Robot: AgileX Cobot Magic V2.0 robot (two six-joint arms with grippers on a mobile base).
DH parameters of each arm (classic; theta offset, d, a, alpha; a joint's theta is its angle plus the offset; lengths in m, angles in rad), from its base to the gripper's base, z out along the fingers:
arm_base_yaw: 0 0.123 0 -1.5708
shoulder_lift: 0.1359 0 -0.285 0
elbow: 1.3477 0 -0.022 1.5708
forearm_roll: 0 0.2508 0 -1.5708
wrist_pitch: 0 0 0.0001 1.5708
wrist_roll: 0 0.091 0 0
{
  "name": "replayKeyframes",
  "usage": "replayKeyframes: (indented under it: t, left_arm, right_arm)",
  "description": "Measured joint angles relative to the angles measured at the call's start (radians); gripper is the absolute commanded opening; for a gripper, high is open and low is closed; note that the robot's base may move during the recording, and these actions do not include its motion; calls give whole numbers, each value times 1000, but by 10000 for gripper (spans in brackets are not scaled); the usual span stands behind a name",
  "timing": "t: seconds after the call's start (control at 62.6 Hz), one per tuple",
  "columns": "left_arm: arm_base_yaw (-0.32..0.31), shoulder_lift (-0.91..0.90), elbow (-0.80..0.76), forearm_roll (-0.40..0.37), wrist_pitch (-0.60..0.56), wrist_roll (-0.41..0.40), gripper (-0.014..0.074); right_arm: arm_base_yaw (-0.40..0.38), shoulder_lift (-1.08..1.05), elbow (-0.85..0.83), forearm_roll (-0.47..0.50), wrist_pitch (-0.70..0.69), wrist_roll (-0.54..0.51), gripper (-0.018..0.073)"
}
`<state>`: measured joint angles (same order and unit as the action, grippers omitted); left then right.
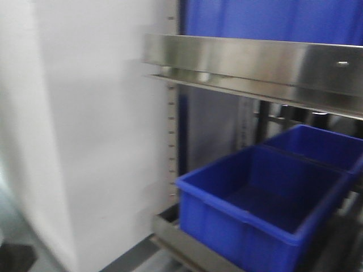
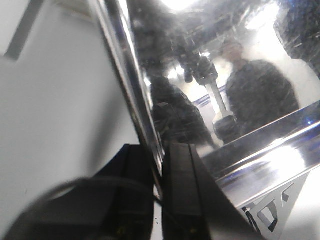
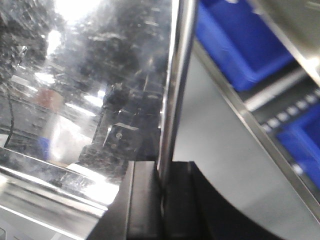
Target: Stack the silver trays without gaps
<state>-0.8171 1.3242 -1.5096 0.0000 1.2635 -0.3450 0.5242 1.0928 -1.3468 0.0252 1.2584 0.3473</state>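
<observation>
We see the front view motion-blurred, and white glare blooms on the silver tray [image 2: 235, 65] above the left gripper [image 2: 161, 175] and right gripper [image 3: 161, 185].

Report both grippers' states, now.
Left gripper: closed on the rim of a silver tray.
Right gripper: closed on the rim of a silver tray.

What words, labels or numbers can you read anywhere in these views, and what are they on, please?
No text is legible.
Cut-out shapes, perhaps letters, in the metal bracket by the silver tray: cropped, unreadable.
Small marks down the white upright: too blurred to read.
</observation>
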Motion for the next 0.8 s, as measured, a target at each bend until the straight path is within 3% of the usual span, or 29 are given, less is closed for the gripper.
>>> replayKeyframes:
  t: [0.798]
  left_arm:
    - [0,0,0,0,0,0,-48]
  right_arm:
    - [0,0,0,-4,0,0,57]
